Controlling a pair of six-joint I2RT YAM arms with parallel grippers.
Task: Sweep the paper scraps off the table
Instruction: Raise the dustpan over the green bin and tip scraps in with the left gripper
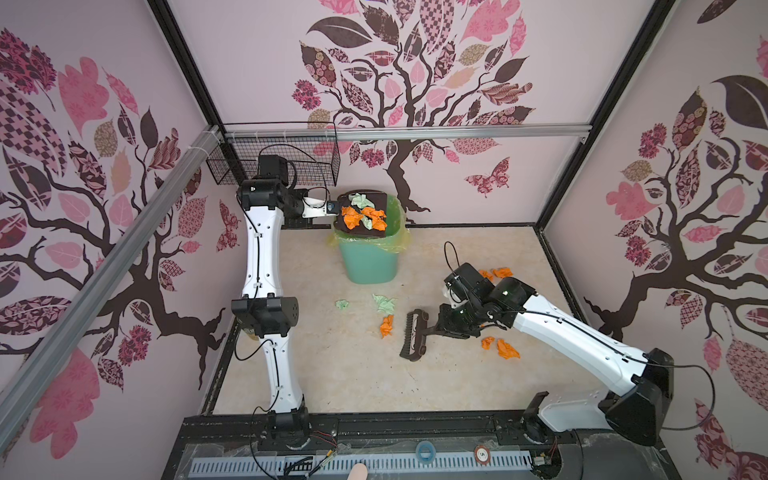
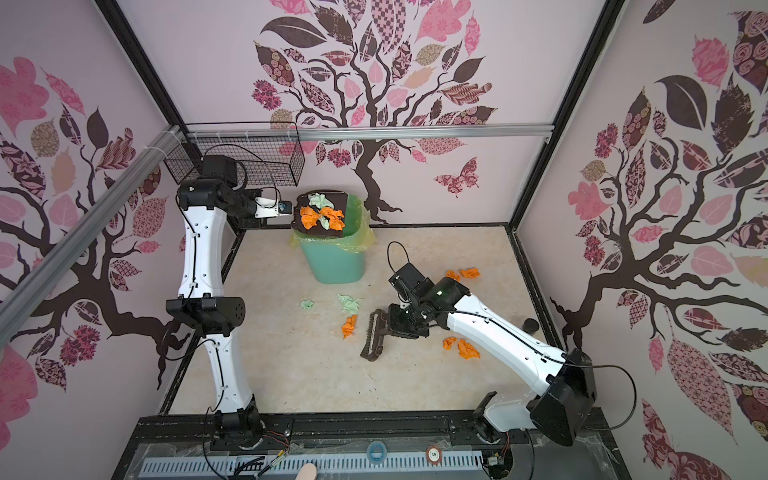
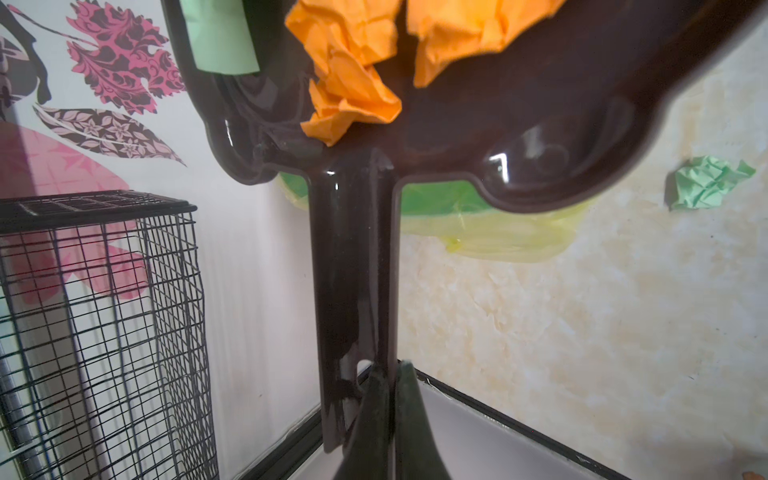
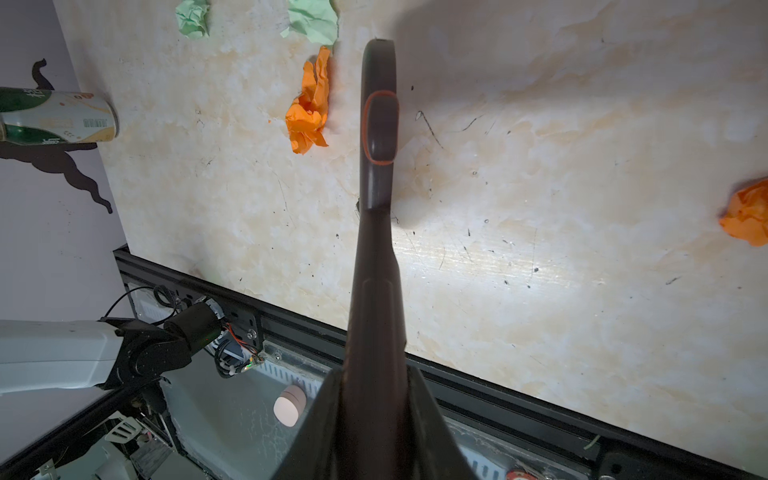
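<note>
My left gripper [image 1: 330, 206] [image 3: 390, 365] is shut on the handle of a dark brown dustpan [image 1: 374, 194] [image 3: 519, 124], held tilted over the green bin [image 1: 368, 262]. Several orange and mint paper scraps [image 1: 363, 216] [image 3: 353, 95] lie in the pan. My right gripper [image 1: 441, 327] [image 4: 374, 374] is shut on the handle of a dark brush [image 1: 413, 334] [image 4: 378, 124], whose head rests on the table [image 1: 332, 374]. Just left of the head lies an orange scrap [image 1: 386, 326] [image 4: 309, 112], with two mint scraps [image 1: 384, 303] [image 1: 341, 304] beyond. More orange scraps [image 1: 500, 347] [image 1: 498, 273] lie around the right arm.
The bin has a yellow-green liner [image 1: 399, 241] hanging over its rim. A black wire basket [image 1: 274, 164] hangs at the back left corner. A drink can [image 4: 54, 118] lies by the left wall. A small black round object [image 2: 530, 324] sits near the right wall.
</note>
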